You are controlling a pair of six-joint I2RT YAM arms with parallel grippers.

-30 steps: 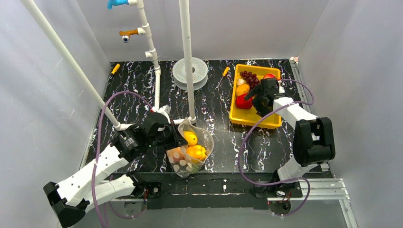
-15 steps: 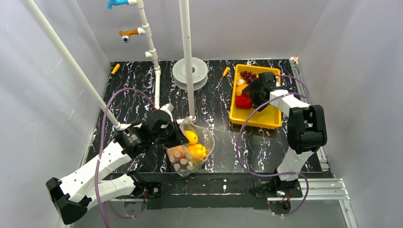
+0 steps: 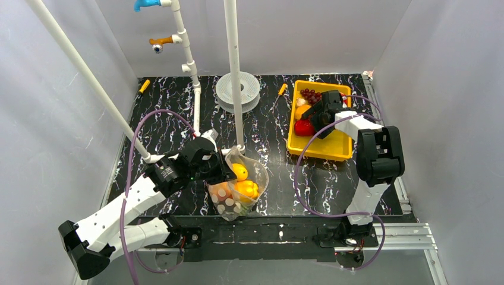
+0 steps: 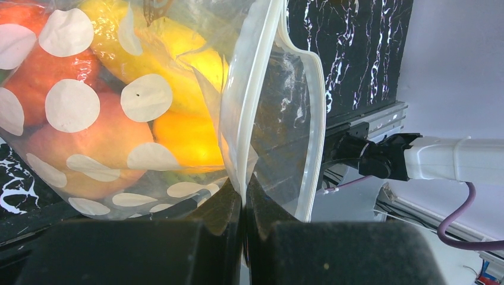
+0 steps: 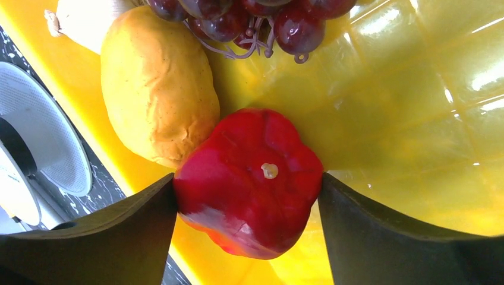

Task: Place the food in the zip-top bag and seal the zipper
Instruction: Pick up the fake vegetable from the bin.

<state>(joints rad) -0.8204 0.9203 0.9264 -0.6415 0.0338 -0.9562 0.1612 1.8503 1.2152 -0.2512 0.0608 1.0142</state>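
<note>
The clear polka-dot zip-top bag [image 3: 229, 205] stands open at the near middle, holding a yellow lemon-like fruit [image 3: 239, 171], a yellow bell pepper [image 3: 246, 190] and an orange-red peach [image 4: 89, 148]. My left gripper [image 3: 223, 166] is shut on the bag's rim, pinching the whitish zipper strip [image 4: 243, 107]; the other strip [image 4: 315, 119] hangs apart. My right gripper [image 3: 310, 120] is in the yellow tray [image 3: 318, 148]. Its fingers touch both sides of the red bell pepper [image 5: 249, 178], which lies on the tray floor.
The tray also holds an orange-yellow fruit [image 5: 157, 83], dark red grapes [image 5: 249, 18] and a pale bulb [image 5: 89, 18]. A white pipe post [image 3: 235, 71] and round white dish [image 3: 237, 90] stand behind the bag. Small yellow-handled tools [image 3: 279, 93] lie at the back.
My right gripper moved farther into the tray and came round the red bell pepper. The left gripper shifted slightly, still holding the bag's rim.
</note>
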